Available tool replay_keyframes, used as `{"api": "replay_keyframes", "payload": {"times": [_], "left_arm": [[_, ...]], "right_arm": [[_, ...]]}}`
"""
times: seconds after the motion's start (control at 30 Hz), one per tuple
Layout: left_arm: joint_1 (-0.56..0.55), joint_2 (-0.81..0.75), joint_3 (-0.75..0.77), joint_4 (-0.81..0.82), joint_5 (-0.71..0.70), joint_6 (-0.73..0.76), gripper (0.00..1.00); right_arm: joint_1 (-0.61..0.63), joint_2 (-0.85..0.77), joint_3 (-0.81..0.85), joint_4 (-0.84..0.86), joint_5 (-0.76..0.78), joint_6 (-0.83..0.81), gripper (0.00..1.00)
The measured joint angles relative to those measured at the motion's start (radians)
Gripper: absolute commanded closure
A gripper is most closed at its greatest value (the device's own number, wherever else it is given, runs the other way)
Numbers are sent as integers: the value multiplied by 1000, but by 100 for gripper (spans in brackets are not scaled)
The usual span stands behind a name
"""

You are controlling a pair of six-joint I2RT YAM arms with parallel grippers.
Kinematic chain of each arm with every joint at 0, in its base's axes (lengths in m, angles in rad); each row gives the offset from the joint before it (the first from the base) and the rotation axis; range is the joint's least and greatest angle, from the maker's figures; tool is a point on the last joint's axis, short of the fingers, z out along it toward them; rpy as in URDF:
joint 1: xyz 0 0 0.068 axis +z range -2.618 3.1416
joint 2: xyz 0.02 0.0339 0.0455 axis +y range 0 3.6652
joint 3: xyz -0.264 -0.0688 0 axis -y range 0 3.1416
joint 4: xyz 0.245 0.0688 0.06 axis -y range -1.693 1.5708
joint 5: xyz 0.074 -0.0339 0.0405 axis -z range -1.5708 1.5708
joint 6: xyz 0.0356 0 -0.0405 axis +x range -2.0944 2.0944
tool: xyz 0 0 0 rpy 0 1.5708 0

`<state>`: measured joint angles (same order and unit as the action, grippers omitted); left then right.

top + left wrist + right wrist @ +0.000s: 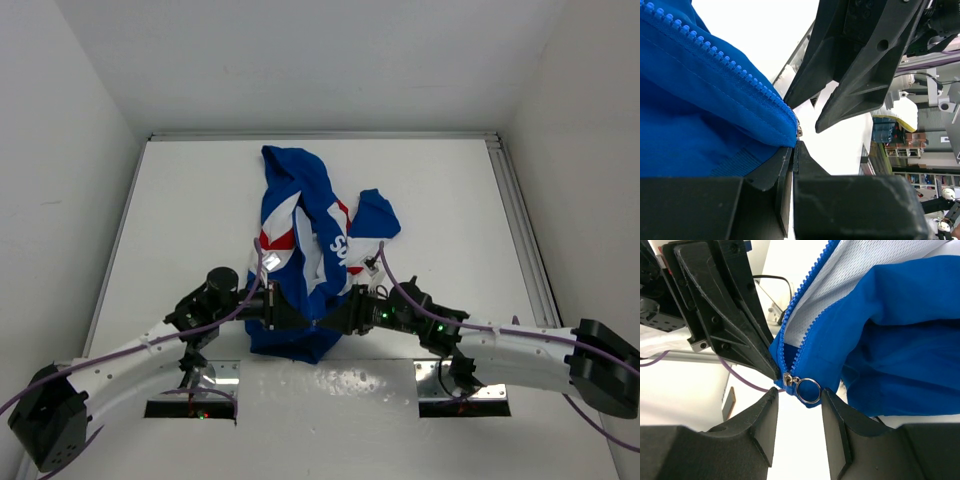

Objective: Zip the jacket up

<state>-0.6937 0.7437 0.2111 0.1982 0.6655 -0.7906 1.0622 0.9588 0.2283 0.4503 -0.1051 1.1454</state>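
Note:
The jacket [300,215] lies crumpled in the middle of the white table, blue with red and white panels. My left gripper [795,150] is shut on the bottom corner of the jacket, right beside the lower end of the blue zipper teeth [715,50]. The silver slider [788,378] sits at the bottom of the zipper with its ring pull [808,390] hanging free. My right gripper [799,396] is open, one finger on each side of the ring, touching nothing. White lining [840,285] shows where the zipper stands apart. Both grippers [288,312] [338,312] meet at the jacket's near hem.
White walls close in the table [200,200] on three sides. A metal rail [520,230] runs along its right edge. Purple cables trail along both arms. Two metal base plates [190,385] sit at the near edge.

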Motion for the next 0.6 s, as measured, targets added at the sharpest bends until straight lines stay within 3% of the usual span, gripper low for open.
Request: {"api": "replay_keyframes", "payload": {"times": [0.6], "left_arm": [[0, -7, 0, -7, -2, 4, 100]], "right_arm": [[0, -24, -18, 51, -11, 17, 65]]}}
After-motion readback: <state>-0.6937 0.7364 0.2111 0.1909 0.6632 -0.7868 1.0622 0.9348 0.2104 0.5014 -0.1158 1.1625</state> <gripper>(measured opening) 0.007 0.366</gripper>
